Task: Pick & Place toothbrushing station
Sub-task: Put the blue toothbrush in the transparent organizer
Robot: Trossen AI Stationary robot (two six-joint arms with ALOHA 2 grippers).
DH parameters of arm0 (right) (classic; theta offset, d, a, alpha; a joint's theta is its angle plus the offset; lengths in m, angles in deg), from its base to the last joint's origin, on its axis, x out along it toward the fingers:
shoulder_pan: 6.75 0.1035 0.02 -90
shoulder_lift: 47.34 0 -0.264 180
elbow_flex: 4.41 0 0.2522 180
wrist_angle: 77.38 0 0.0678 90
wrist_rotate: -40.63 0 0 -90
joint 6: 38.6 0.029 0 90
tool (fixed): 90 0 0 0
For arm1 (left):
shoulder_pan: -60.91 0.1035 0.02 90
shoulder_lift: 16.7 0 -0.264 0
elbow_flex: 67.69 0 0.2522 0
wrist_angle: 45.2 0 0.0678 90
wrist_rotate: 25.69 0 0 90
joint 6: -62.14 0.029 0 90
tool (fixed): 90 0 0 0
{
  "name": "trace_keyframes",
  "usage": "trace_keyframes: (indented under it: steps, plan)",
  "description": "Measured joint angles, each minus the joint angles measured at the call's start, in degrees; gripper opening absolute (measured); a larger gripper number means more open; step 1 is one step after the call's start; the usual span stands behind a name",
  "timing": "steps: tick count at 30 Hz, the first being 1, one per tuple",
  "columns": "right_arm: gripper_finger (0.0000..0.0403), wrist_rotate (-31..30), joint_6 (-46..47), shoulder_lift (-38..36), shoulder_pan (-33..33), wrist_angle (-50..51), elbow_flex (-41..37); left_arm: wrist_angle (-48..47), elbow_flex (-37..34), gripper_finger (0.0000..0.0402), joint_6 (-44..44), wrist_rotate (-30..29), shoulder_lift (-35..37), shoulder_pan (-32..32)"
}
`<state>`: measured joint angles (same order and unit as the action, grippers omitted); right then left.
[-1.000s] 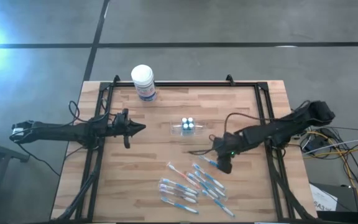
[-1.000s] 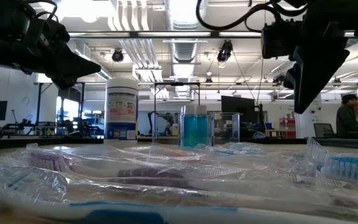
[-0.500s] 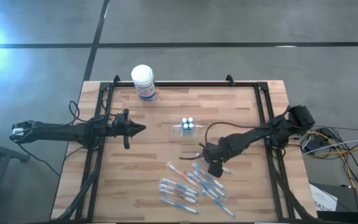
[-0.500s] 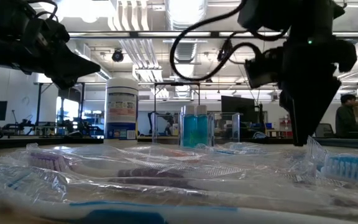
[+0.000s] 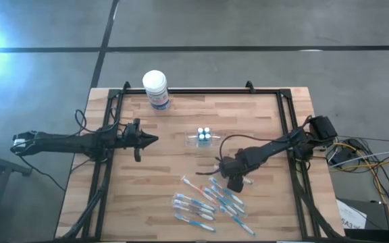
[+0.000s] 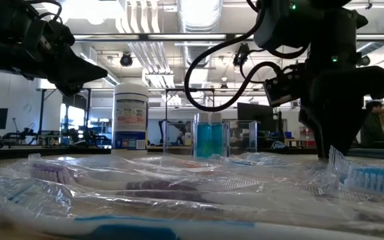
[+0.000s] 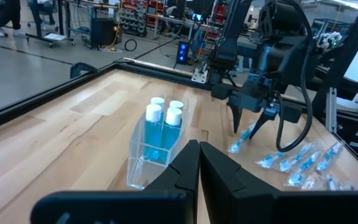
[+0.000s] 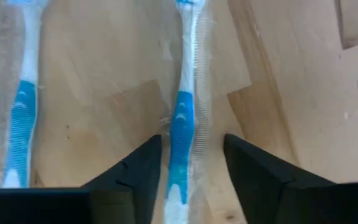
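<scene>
The right hand (image 5: 236, 183) reaches down to the wooden tabletop (image 5: 181, 158), its fingers (image 8: 135, 171) parted on either side of a wrapped blue-and-white toothbrush (image 8: 182, 134) without gripping it, at the edge of the scattered toothbrushes (image 5: 204, 201). The clear plastic cup (image 5: 201, 138) with its white-capped pieces (image 7: 164, 111) lies near the middle. The left hand (image 5: 151, 140), pinched shut and holding nothing, hovers beside the cup. A white-lidded tub (image 5: 155, 89) stands at the far edge.

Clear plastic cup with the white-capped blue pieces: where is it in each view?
High: clear plastic cup mid-table, between the arms.
Low: centre, right of the white-lidded tub.
Left wrist: ahead of the shut left claw, cup centre-left.
Right wrist: not in it.
Shared landmark: the cup's white caps.
</scene>
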<state>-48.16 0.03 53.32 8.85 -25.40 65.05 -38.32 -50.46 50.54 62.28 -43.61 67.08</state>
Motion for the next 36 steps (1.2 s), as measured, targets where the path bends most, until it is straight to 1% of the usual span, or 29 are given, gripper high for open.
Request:
trace_keyframes:
  steps: [3,10,14,17,20,22,24,27,30,33,36]
  plan:
    - [0.0122,-0.17,-0.09,-0.63,-0.02,0.43,-0.1,0.0,0.0,0.0016,0.01,-0.02,0.0,0.0]
    - [0.0022,0.32,-3.75,-0.81,0.05,0.2,-0.13,0.0,0.0,0.0015,0.02,0.0,0.0,0.0]
    - [0.0018,-0.76,-4.58,-1.99,0.04,0.0,0.14,0.02,0.0,0.0014,0.06,0.0,0.0,0.0]
    - [0.0016,-1.6,-5.54,-4.34,0.04,-0.02,0.25,0.08,0.0,0.0014,0.07,0.0,0.0,0.0]
    - [0.0015,-4.69,-5.82,-8.06,0.04,-0.28,0.27,0.24,0.0,0.0014,0.07,0.0,0.0,0.0]
    - [0.0015,-8.0,-6.97,-11.1,0.04,-1.91,0.14,0.31,0.0,0.0014,-0.03,-0.33,0.0,0.0]
    - [0.0015,-10.65,-9.67,-14.28,0.04,-7.53,-0.91,0.32,0.04,0.0014,-0.07,-1.37,-0.03,0.0]
    - [0.0014,-11.21,-14.42,-17.69,-0.58,-20.71,-3.83,1.12,0.26,0.0014,-0.3,-2.59,-0.07,0.0]
    - [0.0014,-9.3,-19.24,-19.4,-2.4,-32.18,-6.94,3.42,0.25,0.0014,-0.38,-2.7,-0.32,0.0]
    - [0.0014,-7.31,-22.73,-19.63,-4.66,-40.89,-9.79,5.47,0.29,0.0014,-2.06,-2.75,-1.12,0.0]
    - [0.0014,-6.88,-25.69,-19.1,-6.4,-47.82,-12.05,5.4,1.28,0.0014,-2.2,-2.79,-3.0,-0.02]
